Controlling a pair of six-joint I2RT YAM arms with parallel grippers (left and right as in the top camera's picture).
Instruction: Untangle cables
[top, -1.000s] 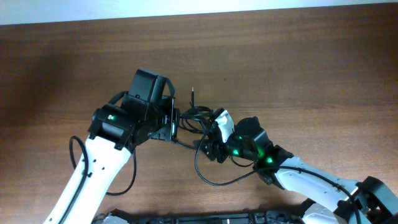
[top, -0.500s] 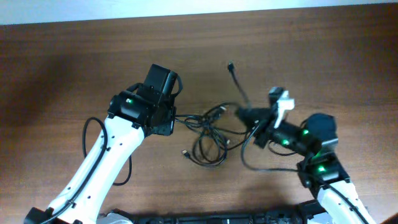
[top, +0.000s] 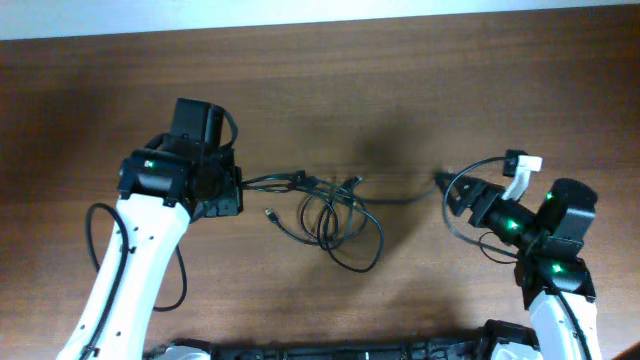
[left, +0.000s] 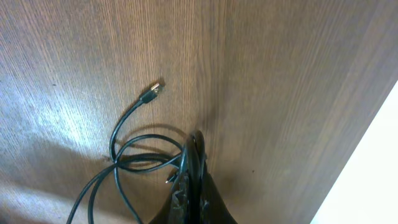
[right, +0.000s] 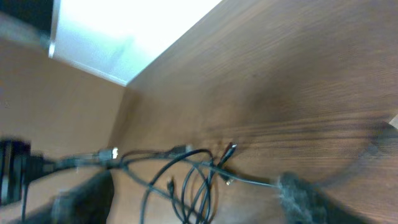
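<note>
The thin black cables (top: 335, 215) lie in a loose tangle of loops at the table's middle, with a plug end (top: 268, 212) at the left. My left gripper (top: 234, 188) is shut on one cable's left end; in the left wrist view its fingers (left: 194, 163) pinch a strand beside the loops (left: 134, 155) and a free plug (left: 152, 93). My right gripper (top: 450, 195) is right of the tangle. In the blurred right wrist view its fingers (right: 193, 180) stand wide apart, and a thin strand (right: 252, 180) runs from the tangle (right: 193, 180) to the right finger.
The brown wooden table (top: 400, 90) spreads all round, with its pale far edge (top: 320, 20) at the top. A thicker black arm wire loops by the left arm (top: 100, 235). A white part (top: 520, 165) with its own wire sits on the right arm.
The arms have drawn apart, left arm leftward and right arm rightward. The tangle has stretched out sideways. The cable end that stood up by the right gripper is down.
</note>
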